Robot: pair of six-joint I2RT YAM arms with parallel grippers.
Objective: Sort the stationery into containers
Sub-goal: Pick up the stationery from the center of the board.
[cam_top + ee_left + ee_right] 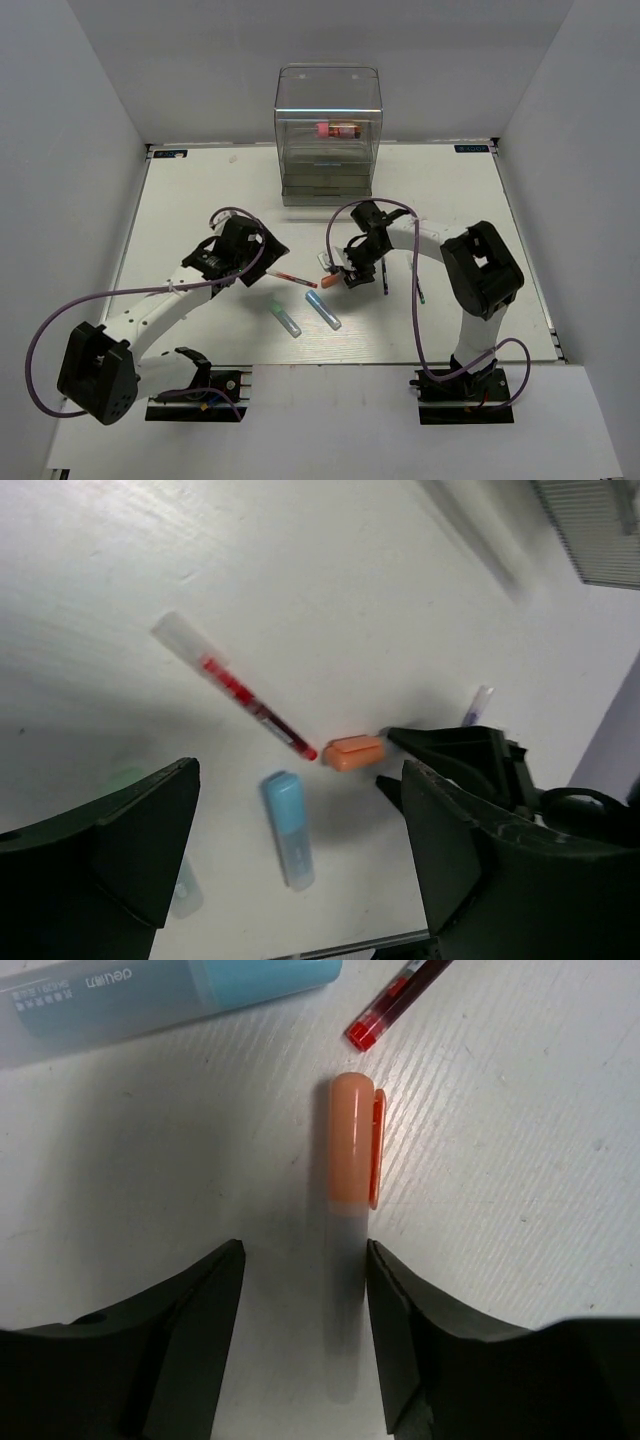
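Since the right jaws stand half open and empty astride the clear end of the orange marker [350, 1150], which lies on the bench [520, 1210] pointing away from them, closing should catch it; the left jaws gape empty near the red pen [245, 695], cabinet [328, 140] far beyond

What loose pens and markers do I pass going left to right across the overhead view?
In order: green marker → light-blue marker → first thin dark pen → second thin dark pen. The red pen and orange marker overlap others sideways, so they are left out.
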